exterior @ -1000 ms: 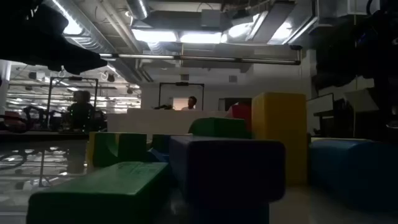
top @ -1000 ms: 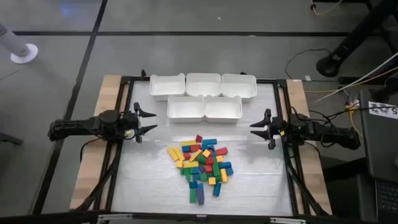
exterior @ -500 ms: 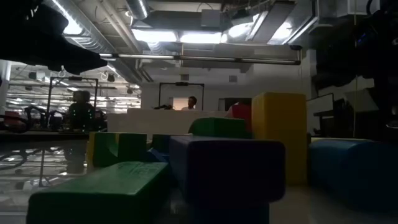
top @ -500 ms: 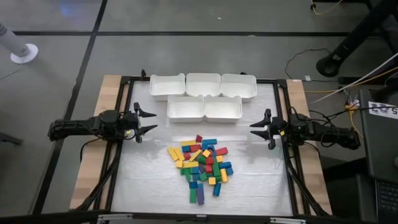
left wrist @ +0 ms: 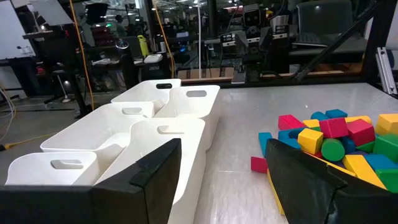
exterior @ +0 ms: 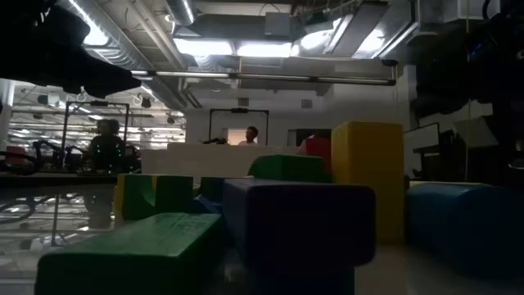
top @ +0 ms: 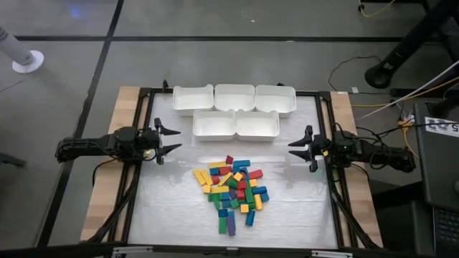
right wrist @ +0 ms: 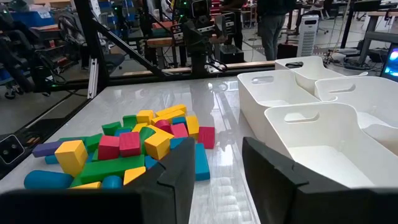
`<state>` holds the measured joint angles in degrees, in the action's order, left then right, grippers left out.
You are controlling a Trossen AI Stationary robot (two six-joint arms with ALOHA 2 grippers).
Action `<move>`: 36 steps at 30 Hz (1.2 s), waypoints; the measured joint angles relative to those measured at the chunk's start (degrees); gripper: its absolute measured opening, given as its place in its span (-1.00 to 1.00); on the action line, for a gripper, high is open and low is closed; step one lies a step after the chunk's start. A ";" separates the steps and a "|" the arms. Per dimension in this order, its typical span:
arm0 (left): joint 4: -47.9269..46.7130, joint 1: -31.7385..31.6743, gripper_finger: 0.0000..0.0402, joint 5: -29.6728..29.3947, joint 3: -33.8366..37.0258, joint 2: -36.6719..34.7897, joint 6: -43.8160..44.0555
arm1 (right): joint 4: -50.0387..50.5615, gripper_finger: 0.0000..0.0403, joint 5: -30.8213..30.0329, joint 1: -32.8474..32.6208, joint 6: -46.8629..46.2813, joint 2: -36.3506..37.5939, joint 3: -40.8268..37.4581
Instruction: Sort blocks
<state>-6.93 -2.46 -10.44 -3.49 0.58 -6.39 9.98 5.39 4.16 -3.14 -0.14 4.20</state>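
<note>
Mid-desk (top: pixel 179 215): blocks (top: pixel 233 189) piled, untouched. Left gripper (top: pixel 174 139) jaws apart, empty; right gripper (top: pixel 292 149) jaws apart, empty; both at desk edges.

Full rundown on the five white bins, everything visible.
The bins are five white, glossy, plastic-looking rectangular tubs with rounded corners and slot handles in their end walls. All stand upright and empty, packed wall to wall: three in the back row, two in front. They sit on the table behind the pile of blocks, apart from it.
</note>
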 joint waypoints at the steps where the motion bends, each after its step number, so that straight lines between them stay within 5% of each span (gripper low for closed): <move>1: -0.01 0.00 0.11 -0.01 0.00 0.00 -0.02 | 0.00 -0.33 0.02 0.00 -0.02 0.00 0.00; 36: 0.01 -0.02 0.11 0.00 -0.02 0.00 0.00 | -6.71 -0.33 -0.83 -0.02 0.00 0.00 -0.24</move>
<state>-6.92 -2.48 -10.44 -3.51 0.58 -6.39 3.26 4.56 4.15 -3.14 -0.14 3.97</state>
